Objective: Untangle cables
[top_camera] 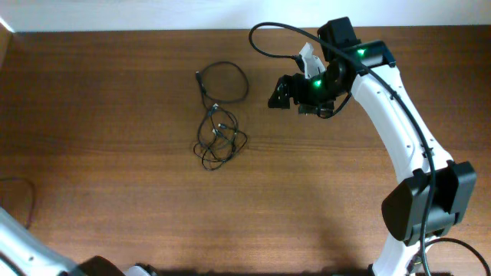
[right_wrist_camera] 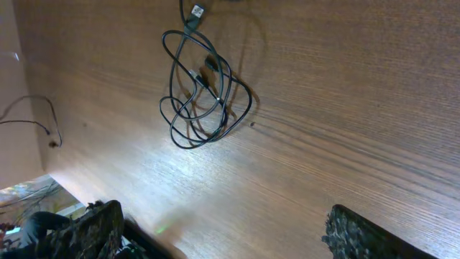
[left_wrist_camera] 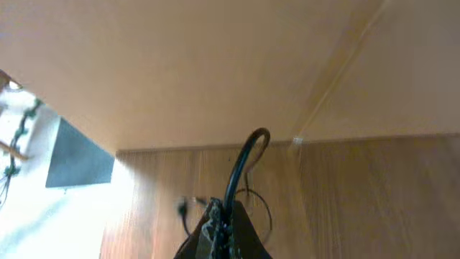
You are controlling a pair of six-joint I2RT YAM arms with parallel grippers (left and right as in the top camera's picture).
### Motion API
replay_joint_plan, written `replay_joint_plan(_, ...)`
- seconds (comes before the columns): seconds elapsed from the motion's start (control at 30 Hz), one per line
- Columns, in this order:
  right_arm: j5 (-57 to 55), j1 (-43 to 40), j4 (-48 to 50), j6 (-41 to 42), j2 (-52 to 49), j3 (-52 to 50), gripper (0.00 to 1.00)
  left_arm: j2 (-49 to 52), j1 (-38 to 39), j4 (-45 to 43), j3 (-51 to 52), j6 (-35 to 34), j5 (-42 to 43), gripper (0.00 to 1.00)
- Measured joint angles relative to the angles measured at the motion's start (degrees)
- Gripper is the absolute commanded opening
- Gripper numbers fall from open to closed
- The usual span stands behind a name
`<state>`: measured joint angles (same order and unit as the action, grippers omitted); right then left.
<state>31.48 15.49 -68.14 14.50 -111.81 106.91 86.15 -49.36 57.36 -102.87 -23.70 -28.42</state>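
The cables point(top_camera: 217, 136) lie on the wooden table as a small knotted clump of thin black cords, with one larger loop point(top_camera: 228, 80) running off toward the back. The right wrist view shows the same clump point(right_wrist_camera: 205, 101) with a plug point(right_wrist_camera: 195, 11) at its top end. My right gripper point(top_camera: 279, 95) hovers to the right of the clump, apart from it. Its fingers point(right_wrist_camera: 99, 229) stand wide open with bare table between them. My left gripper point(left_wrist_camera: 224, 232) is shut, low in its own view. A black cord point(left_wrist_camera: 248, 155) arcs up from between its tips. Thin cable loops point(left_wrist_camera: 264, 210) show beyond them.
A separate thin black cable point(top_camera: 23, 195) hangs from my left gripper at the table's left edge, also seen in the right wrist view as a thin cord point(right_wrist_camera: 39, 115). The right arm's thick black cable point(top_camera: 265, 38) loops over the back of the table. A pale wall point(left_wrist_camera: 215, 65) rises behind the table.
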Motion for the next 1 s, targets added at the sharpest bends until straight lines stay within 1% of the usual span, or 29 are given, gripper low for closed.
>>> replay_joint_plan(0.07,0.00,0.00,0.02,0.02,0.00,0.00,0.91,3.17,0.00,1.18,0.00,-1.14,2.38,0.00)
replay_joint_plan(0.1,0.00,0.00,0.00,0.02,0.00,0.00,0.91,4.57,0.00,1.36,0.02,-1.44,2.97,0.02)
replay_joint_plan(0.13,-0.02,0.00,0.00,0.02,0.00,0.00,0.91,6.93,-0.02,1.38,0.02,-1.68,3.69,0.16)
replay_joint_plan(0.17,-0.04,0.00,0.00,0.02,0.00,0.00,0.91,8.39,0.00,1.36,0.02,-1.81,4.11,0.44)
replay_joint_plan(0.2,-0.20,0.00,0.00,0.02,0.00,0.00,0.91,9.60,0.00,1.36,0.02,-2.25,4.33,0.81)
replay_joint_plan(0.23,-0.20,0.00,0.02,0.04,-0.02,0.00,0.91,10.60,0.00,1.36,0.02,-2.14,4.46,1.00)
replay_joint_plan(0.33,-0.20,0.00,0.00,0.02,-0.02,0.00,0.91,13.00,-0.02,1.16,0.02,-2.49,4.50,0.99)
replay_joint_plan(0.47,-0.20,0.00,0.00,0.02,0.00,0.00,0.91,13.75,0.00,-0.15,0.07,-2.27,4.50,1.00)
replay_joint_plan(0.53,-0.20,0.00,0.00,0.00,0.00,0.00,0.91,13.75,-0.02,-0.39,0.07,-2.01,5.05,0.93)
replay_joint_plan(0.57,-0.22,0.00,0.02,0.00,0.00,0.00,0.91,13.75,-0.02,-0.94,0.07,-0.72,6.88,0.91)
replay_joint_plan(0.7,-0.22,0.00,0.00,-0.02,0.00,0.00,0.91,13.18,0.31,-4.17,0.15,8.66,22.36,0.90)
replay_joint_plan(0.73,-0.39,0.00,0.02,0.00,0.00,0.00,0.94,11.78,1.16,-4.17,0.24,10.73,26.40,0.90)
replay_joint_plan(0.8,-0.83,-0.28,0.26,-0.09,0.00,0.00,0.94,6.58,4.50,-3.72,0.26,12.81,29.81,0.87)
replay_joint_plan(0.87,-0.85,-1.51,0.46,-0.15,0.00,0.02,0.94,0.39,10.12,-3.19,0.26,13.88,31.26,0.87)
replay_joint_plan(0.93,-0.90,-5.22,0.24,-1.29,0.00,0.98,0.94,-3.82,18.34,-0.90,0.20,14.38,32.41,0.86)
replay_joint_plan(1.0,-1.16,-10.01,-2.36,-3.02,0.00,3.72,0.95,-3.50,26.43,0.11,0.66,14.97,33.00,0.85)
